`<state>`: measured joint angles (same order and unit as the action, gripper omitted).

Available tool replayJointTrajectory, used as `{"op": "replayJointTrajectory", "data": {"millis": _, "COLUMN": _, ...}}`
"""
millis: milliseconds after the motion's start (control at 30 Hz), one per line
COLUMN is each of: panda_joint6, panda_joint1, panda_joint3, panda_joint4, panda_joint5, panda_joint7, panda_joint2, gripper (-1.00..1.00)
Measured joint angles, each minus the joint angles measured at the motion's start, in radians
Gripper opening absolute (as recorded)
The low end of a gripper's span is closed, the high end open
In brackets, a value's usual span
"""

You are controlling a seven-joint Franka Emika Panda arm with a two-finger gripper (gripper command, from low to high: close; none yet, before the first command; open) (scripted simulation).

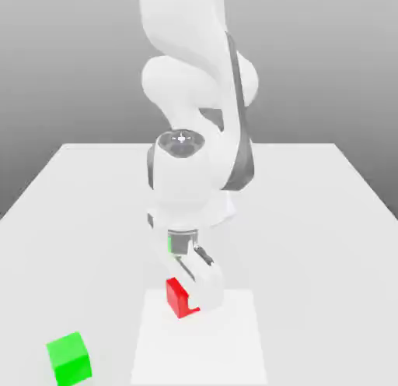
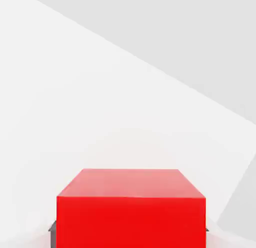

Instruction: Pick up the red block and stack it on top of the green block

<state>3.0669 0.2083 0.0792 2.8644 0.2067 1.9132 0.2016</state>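
Beneath me, pale tabletop [image 1: 303,260], white square patch [image 1: 200,353]; grey backdrop [image 1: 70,65] behind. My pincer [image 1: 193,303] grips red block [image 1: 178,298] over patch's far edge. Green block [image 1: 69,359] at exterior view's left.

Clear tabletop [image 1: 295,260] between claw [image 1: 188,300] and green block [image 1: 70,359].
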Motion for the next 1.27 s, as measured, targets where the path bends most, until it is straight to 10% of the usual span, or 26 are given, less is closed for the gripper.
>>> {"op": "replayJointTrajectory", "data": {"millis": 500, "panda_joint6": -0.239, "panda_joint1": 0.027, "panda_joint3": 0.091, "panda_joint4": 0.033, "panda_joint5": -0.253, "panda_joint7": -0.186, "panda_joint2": -0.276, "gripper": -1.0}}
{"op": "replayJointTrajectory", "data": {"millis": 1100, "panda_joint6": -0.405, "panda_joint1": 0.21, "panda_joint3": -0.059, "panda_joint4": -0.491, "panda_joint5": -0.197, "panda_joint7": -0.434, "panda_joint2": 0.085, "gripper": -1.0}}
{"op": "replayJointTrajectory", "data": {"millis": 1133, "panda_joint6": -0.375, "panda_joint1": 0.209, "panda_joint3": -0.061, "panda_joint4": -0.494, "panda_joint5": -0.196, "panda_joint7": -0.433, "panda_joint2": 0.119, "gripper": 1.0}}
{"op": "replayJointTrajectory", "data": {"millis": 1267, "panda_joint6": -0.375, "panda_joint1": 0.209, "panda_joint3": -0.061, "panda_joint4": -0.494, "panda_joint5": -0.196, "panda_joint7": -0.433, "panda_joint2": 0.119, "gripper": 1.0}}
